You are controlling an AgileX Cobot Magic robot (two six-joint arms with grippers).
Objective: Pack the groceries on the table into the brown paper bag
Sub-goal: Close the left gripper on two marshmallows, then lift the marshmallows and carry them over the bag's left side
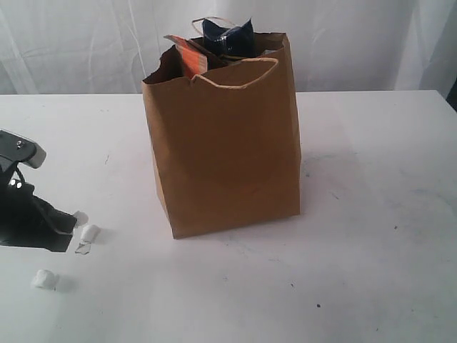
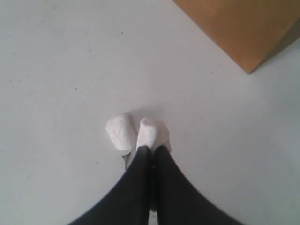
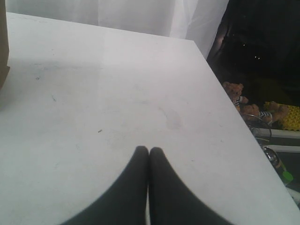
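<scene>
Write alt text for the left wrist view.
A closed black claw appears to pinch one white wrapped sweet on the white tabletop; a second sweet lies beside it. A brown paper bag's corner shows beyond.

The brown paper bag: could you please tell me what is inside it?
An orange-labelled packet and a dark blue packet poke above the rim of the brown paper bag. Anything lower down is hidden by its opaque walls.

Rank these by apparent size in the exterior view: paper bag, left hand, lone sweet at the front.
1. brown paper bag
2. left hand, partly cut off by the frame edge
3. lone sweet
</scene>
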